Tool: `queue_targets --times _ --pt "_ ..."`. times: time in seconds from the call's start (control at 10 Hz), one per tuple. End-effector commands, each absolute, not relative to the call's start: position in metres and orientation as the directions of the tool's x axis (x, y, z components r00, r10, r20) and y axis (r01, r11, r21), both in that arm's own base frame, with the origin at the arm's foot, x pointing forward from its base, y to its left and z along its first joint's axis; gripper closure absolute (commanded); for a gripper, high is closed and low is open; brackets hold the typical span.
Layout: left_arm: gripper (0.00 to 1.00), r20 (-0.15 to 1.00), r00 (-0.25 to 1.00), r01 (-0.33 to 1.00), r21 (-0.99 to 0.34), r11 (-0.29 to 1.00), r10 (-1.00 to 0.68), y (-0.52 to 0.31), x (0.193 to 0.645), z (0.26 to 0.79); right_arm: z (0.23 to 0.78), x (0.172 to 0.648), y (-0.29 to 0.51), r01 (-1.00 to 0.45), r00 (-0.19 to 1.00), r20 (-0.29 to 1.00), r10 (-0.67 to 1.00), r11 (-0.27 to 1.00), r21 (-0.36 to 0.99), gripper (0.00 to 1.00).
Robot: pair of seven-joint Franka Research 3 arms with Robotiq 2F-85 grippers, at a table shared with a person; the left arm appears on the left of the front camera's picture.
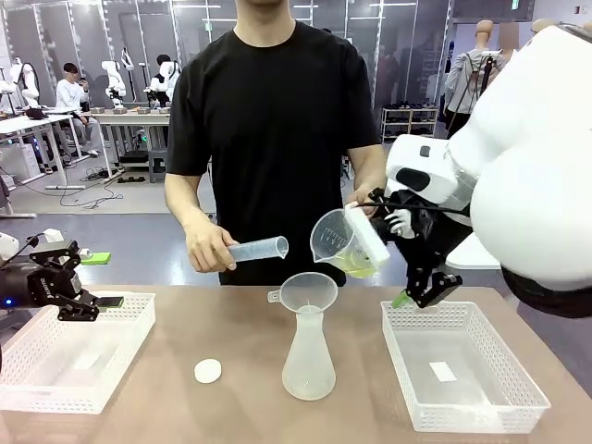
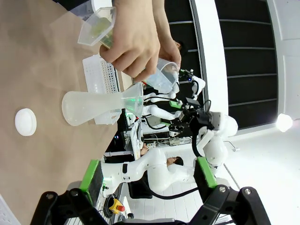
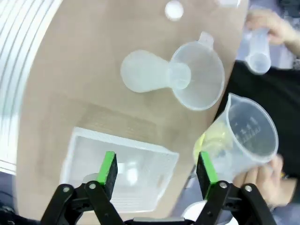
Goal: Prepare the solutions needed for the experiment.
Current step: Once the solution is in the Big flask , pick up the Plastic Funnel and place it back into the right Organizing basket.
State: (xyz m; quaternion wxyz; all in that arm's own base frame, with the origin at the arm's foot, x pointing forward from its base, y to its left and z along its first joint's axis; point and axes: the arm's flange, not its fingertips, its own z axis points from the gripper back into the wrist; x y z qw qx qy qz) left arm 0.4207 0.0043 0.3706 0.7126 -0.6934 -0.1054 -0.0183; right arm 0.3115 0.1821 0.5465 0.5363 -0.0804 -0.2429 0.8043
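The solutions (image 1: pixel 357 265) are a little pale yellow liquid in a clear beaker (image 1: pixel 340 239), which the person's hand holds tilted above and right of the funnel (image 1: pixel 308 290). The funnel sits in a frosted conical flask (image 1: pixel 308 359) at the table's middle. The person's other hand holds a clear measuring cylinder (image 1: pixel 261 249). My right gripper (image 1: pixel 423 289) hangs open and holds nothing, just right of the beaker over the right basket's far edge; its wrist view shows the yellow liquid (image 3: pixel 212 140) beside its fingers (image 3: pixel 108 169). At the far left my left gripper (image 1: pixel 102 281) is open, with nothing between its pads (image 2: pixel 92 175).
A white mesh basket (image 1: pixel 481 407) stands at the right and another (image 1: pixel 55 388) at the left under my left gripper. A small white cap (image 1: pixel 208 371) lies left of the flask. The person stands at the far edge.
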Motion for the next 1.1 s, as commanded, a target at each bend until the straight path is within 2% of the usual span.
queue_targets --times 0.0,0.1,0.2,0.4,0.5,0.6,1.0 --pt "0.0 0.181 0.976 0.178 -0.983 0.037 0.12 0.005 0.421 0.371 0.55 0.332 0.157 -0.93 -0.102 0.362 0.927 0.041 -0.365 0.15" --pt "0.0 0.181 0.976 0.178 -0.983 0.037 0.12 0.005 0.421 0.371 0.547 0.339 0.142 -0.947 0.004 0.43 0.903 0.142 -0.29 0.15" --pt "0.0 0.181 0.976 0.178 -0.983 0.037 0.12 0.005 0.421 0.371 0.544 0.349 0.126 -0.955 0.163 0.51 0.844 0.265 -0.133 0.15" --pt "0.0 0.181 0.976 0.178 -0.983 0.037 0.12 0.005 0.421 0.371 0.53 0.381 0.088 -0.865 0.469 0.569 0.676 0.481 0.142 0.15" --pt "0.0 0.181 0.976 0.178 -0.983 0.037 0.12 0.005 0.421 0.371 0.52 0.394 0.072 -0.795 0.584 0.576 0.572 0.546 0.264 0.15" --pt "0.0 0.181 0.976 0.178 -0.983 0.037 0.12 0.005 0.421 0.371 0.513 0.4 0.059 -0.731 0.66 0.572 0.487 0.592 0.34 0.15" --pt "0.0 0.181 0.976 0.178 -0.983 0.037 0.12 0.005 0.421 0.371 0.475 0.408 0.039 -0.566 0.807 0.524 0.274 0.613 0.552 0.15"
